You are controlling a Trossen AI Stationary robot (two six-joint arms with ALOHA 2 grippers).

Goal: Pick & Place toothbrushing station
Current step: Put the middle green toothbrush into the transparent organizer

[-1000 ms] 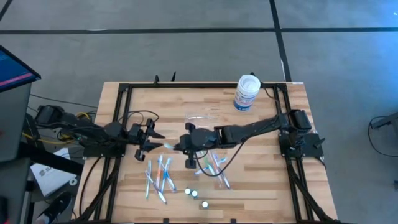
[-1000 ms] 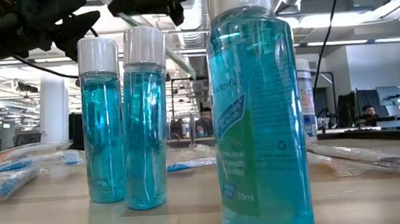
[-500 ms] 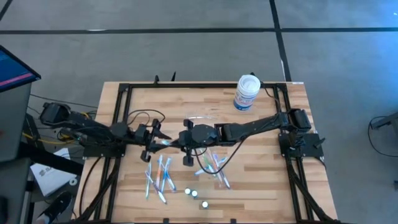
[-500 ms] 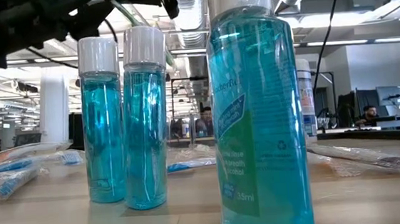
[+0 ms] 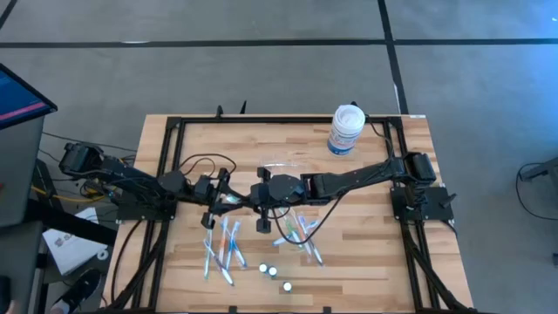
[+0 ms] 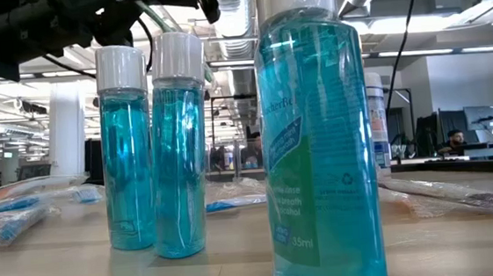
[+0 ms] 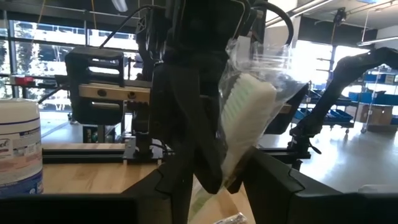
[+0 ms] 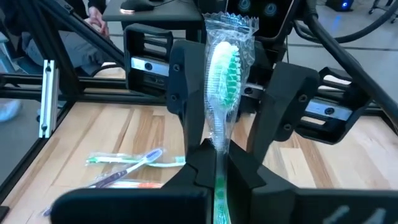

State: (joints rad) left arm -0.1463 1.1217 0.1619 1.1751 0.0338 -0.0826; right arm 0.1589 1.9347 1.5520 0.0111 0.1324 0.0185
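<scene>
A toothbrush in a clear wrapper [image 8: 222, 74], with green and white bristles, hangs in the air above the table's middle. My right gripper [image 8: 216, 168] is shut on it. My left gripper [image 5: 228, 199] is open, with one finger on each side of the brush's head [image 7: 249, 118]. The toothbrushing station [image 5: 281, 165], a faint clear organizer, stands on the table just beyond the two grippers. My right gripper pinches the wrapped toothbrush by its handle [image 8: 217, 163] between its two fingers. The fingers come nearly level from the table's right and lie along the brush. The brush sticks out past them toward the left arm, lifted clear of the table. My left gripper's fingers [image 8: 185, 93] flank the wrapper; whether they touch it, I cannot tell.
A white jar with a blue label [image 5: 346, 129] stands at the far right. Several wrapped toothbrushes [image 5: 222, 249] lie near the front, some [image 5: 301, 231] under the right arm. Three small bottles of blue liquid [image 6: 317, 141] stand at the near edge.
My left gripper has gone toward the table's right, up to the right gripper, and its fingers now stand around the toothbrush's head. The toothbrush has stayed where it was.
</scene>
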